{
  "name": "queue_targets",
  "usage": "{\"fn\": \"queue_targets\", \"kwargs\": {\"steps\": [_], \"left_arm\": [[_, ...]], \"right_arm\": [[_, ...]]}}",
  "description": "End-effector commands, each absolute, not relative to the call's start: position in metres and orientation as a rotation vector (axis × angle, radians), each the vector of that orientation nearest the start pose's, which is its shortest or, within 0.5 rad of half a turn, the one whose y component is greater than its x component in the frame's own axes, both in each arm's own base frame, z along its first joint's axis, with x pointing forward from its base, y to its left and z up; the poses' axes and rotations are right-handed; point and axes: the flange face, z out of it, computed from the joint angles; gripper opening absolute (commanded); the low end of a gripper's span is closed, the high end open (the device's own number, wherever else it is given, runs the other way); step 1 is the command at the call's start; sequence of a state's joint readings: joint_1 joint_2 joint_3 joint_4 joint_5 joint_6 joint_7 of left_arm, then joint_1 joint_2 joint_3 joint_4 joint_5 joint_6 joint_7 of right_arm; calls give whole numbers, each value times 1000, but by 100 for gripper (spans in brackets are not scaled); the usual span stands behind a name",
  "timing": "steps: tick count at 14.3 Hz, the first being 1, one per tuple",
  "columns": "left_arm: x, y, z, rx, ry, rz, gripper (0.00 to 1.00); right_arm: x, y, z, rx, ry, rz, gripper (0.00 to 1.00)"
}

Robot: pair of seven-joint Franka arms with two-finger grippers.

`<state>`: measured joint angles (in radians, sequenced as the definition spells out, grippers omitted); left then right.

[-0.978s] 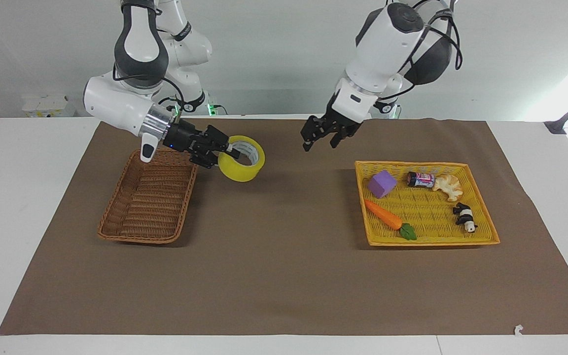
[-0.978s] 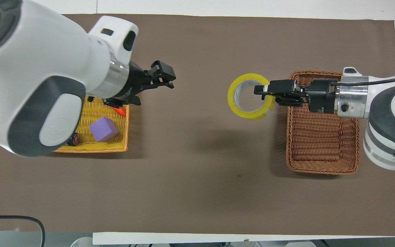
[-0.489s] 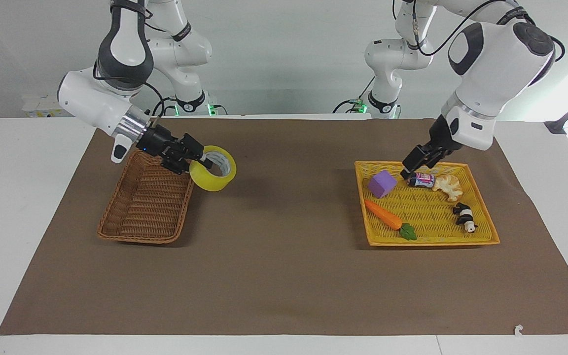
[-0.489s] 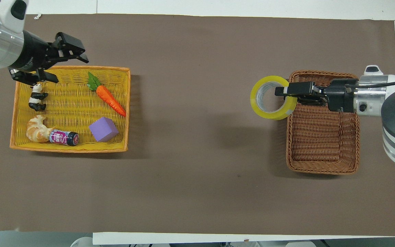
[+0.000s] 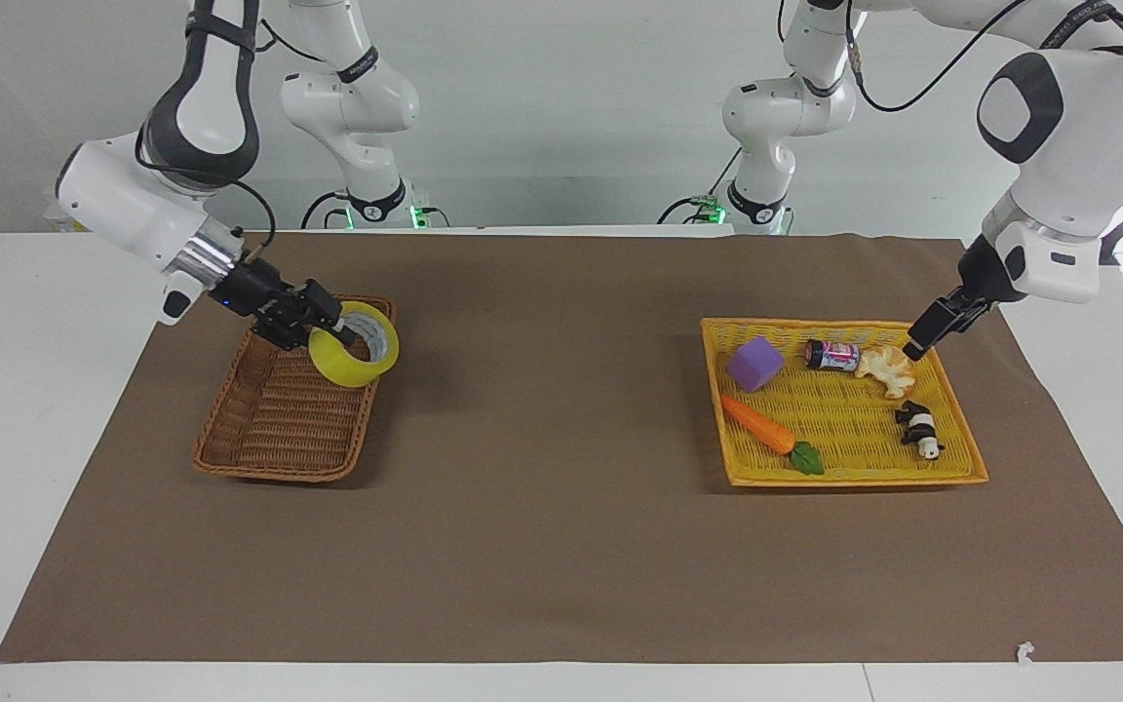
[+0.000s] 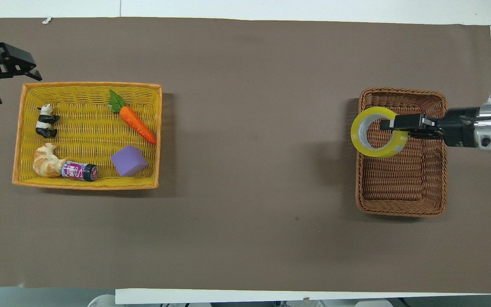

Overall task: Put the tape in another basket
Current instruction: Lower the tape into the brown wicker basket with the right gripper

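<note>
In the facing view, your right gripper (image 5: pixel 328 331) is closed on the tape (image 5: pixel 355 343), one finger through the core and one outside the wall, and it holds the roll in the air over the basket (image 5: pixel 293 400), above the corner nearer the robots and toward the table's middle. The roll is tilted, its open core turned up and toward the camera, and it sits past the fingertips on the side toward the middle of the table. You should judge the roll clear of the wicker: no contact with the rim shows. Your left gripper (image 5: pixel 922 340) hangs over the rim of the yellow tray (image 5: pixel 849 475) at the left arm's end, beside the croissant (image 5: pixel 886 369); whether its jaws are open cannot be told here. In the overhead view, the right gripper (image 6: pixel 403 123) reaches in from the right arm's end, and the tape (image 6: pixel 379 131) overlaps the basket (image 6: pixel 401 204) rim on the side toward the table's middle, so part of the roll lies outside the floor. The coming release probably depends on this offset: carry the roll further toward the right arm's end and lower it before opening. The left gripper (image 6: pixel 4 72) shows its fingers spread and empty, off the tray (image 6: pixel 88 186) corner; treat that arm as waiting. The right arm is the one at the basket.
</note>
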<state>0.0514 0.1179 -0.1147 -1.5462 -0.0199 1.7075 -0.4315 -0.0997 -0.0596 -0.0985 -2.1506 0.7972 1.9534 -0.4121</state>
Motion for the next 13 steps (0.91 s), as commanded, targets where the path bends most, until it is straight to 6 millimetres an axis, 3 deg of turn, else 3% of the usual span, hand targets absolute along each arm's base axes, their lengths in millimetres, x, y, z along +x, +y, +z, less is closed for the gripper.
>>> {"fn": "queue_targets", "kwargs": {"steps": [1, 6, 11, 13], "left_arm": [[589, -20, 593, -3120, -446, -52, 100], [586, -30, 587, -3129, -384, -64, 100], [581, -30, 590, -3135, -371, -36, 100], [574, -21, 592, -3157, -199, 22, 100]], "right_arm": [[506, -88, 409, -2383, 135, -99, 0], [501, -112, 354, -2370, -4, -91, 0], [498, -114, 343, -2375, -12, -89, 0], [497, -118, 343, -2386, -10, -88, 4]]}}
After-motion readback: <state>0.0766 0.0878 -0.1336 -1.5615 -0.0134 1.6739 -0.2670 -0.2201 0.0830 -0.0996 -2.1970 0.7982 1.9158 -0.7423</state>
